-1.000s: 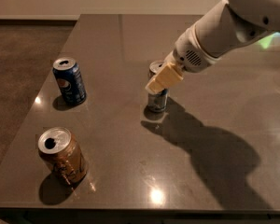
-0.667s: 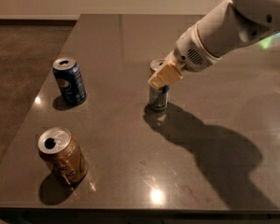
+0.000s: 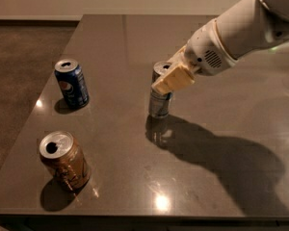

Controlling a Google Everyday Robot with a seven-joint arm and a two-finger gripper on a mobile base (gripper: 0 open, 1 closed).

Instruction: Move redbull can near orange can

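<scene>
The gripper (image 3: 166, 79) sits at the upper part of the redbull can (image 3: 159, 105), one tan finger across its front. The other is hidden behind, so it seems closed around the can rather than plainly so. The can stands upright below the gripper on the dark worktop (image 3: 216, 177). Left of the gripper stands a dark blue can (image 3: 72, 83). The orange can (image 3: 65, 160) is well apart, left of it near the front edge.
</scene>
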